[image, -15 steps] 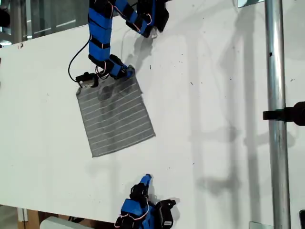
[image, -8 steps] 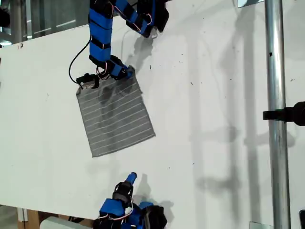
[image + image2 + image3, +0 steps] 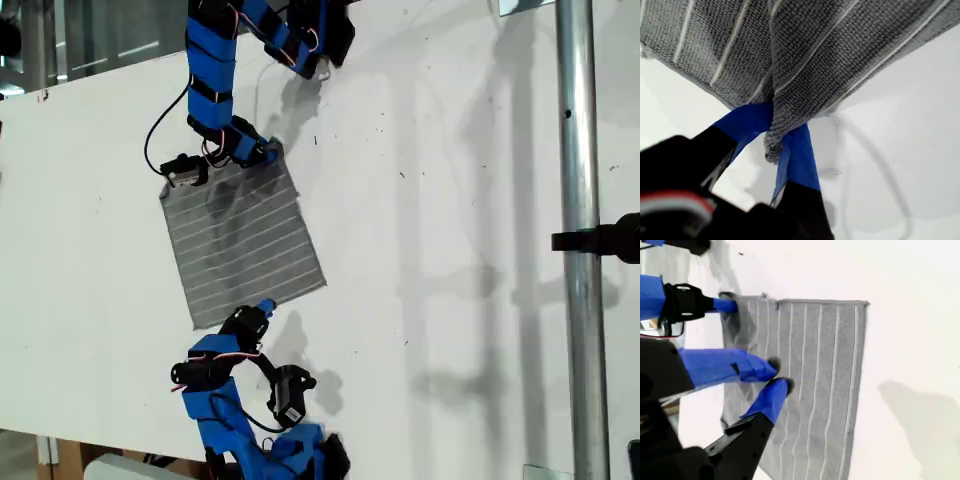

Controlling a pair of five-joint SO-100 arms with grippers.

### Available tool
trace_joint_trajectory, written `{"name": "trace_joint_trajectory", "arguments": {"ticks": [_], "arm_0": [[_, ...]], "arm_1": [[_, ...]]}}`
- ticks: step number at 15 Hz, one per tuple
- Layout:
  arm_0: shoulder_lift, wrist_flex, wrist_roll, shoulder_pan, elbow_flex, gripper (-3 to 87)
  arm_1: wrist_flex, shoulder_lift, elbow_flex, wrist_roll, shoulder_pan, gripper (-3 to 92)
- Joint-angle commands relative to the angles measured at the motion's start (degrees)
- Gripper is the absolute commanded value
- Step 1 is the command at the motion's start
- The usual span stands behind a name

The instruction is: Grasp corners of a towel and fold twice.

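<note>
Since half a second ago, the arm at 6 o'clock in the exterior view has swung up and toward 9 o'clock; our second gripper (image 3: 262, 308), then clear of the cloth, now sits at the towel's (image 3: 243, 240) lower edge. The arm at 12 o'clock and the towel have not shifted.

The towel lies flat on the white table (image 3: 450, 200), left of centre in the exterior view. Our first gripper (image 3: 781, 142) is closed on the towel's corner (image 3: 771, 150) at about 1 o'clock of the cloth, with fabric bunched between the blue fingers (image 3: 799, 157). In the second wrist view our second gripper (image 3: 777, 374) hangs over the striped cloth (image 3: 815, 380), jaws a small gap apart, nothing between them; whether the tips touch the fabric we cannot tell.

Count: one towel, two blue arms, two grippers. All four corners show in the exterior view, one of them pinched. One metal pole (image 3: 578, 250) stands at 3 o'clock.
</note>
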Motion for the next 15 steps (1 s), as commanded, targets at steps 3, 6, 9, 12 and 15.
{"name": "trace_joint_trajectory", "arguments": {"ticks": [3,6,9,12,15], "arm_0": [[-12.66,8.35,8.35,-1.76,-21.8,28.2],[-15.38,9.05,14.59,0.0,-19.95,32.0],[-23.38,6.06,8.88,0.97,-18.11,29.5],[-28.48,-0.18,1.58,1.49,-18.28,28.8],[-31.55,-2.9,-4.13,3.25,-18.54,29.0]], "arm_1": [[-1.14,0.35,-1.41,0.0,-0.62,-0.2],[-1.23,0.35,-1.41,0.09,-0.53,-0.2],[-1.23,0.35,-1.41,0.18,-0.7,-0.2],[-1.23,0.35,-1.23,0.18,-0.79,-0.2],[-1.23,0.35,-1.23,0.26,-0.88,-0.2]]}}
